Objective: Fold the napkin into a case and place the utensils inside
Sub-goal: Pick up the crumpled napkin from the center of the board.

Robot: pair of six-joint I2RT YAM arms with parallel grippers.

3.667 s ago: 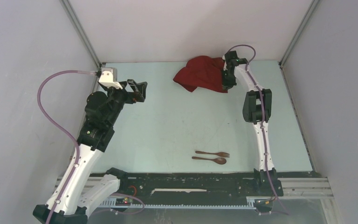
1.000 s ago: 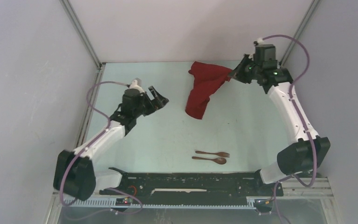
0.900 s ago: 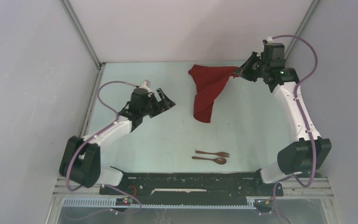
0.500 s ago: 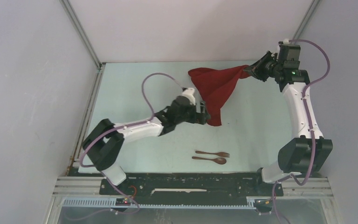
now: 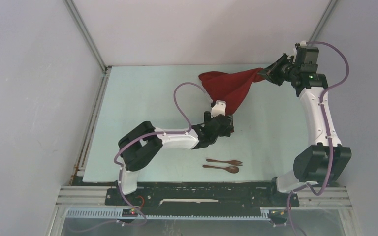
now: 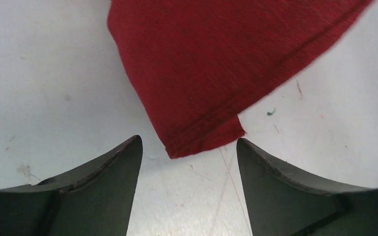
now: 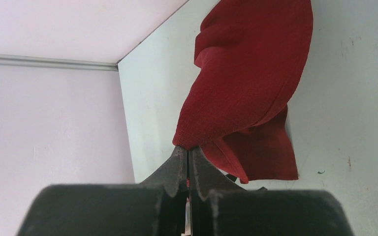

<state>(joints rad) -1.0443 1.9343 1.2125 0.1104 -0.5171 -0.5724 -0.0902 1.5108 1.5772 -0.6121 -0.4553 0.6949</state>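
Observation:
The dark red napkin (image 5: 229,87) is raised at one corner, its lower part resting on the table. My right gripper (image 5: 265,74) is shut on its upper corner, which shows pinched at the fingertips in the right wrist view (image 7: 187,147). The napkin's (image 6: 216,64) lower corner (image 6: 204,142) lies on the table just ahead of my left gripper (image 6: 189,152), which is open with the corner between the fingertips' line, not gripped. In the top view the left gripper (image 5: 226,124) sits at the napkin's lower tip. The fork (image 5: 225,162) and spoon (image 5: 221,168) lie side by side near the table's front.
The pale table (image 5: 147,98) is walled by grey panels at left, back and right. The left arm (image 5: 172,137) stretches across the table's middle. The right arm (image 5: 320,118) stands along the right wall. A black rail (image 5: 197,191) runs along the near edge.
My left arm has swung right across the table and now sits at the napkin's lower corner. My right gripper has lifted one corner of the napkin up and to the right, spreading it.

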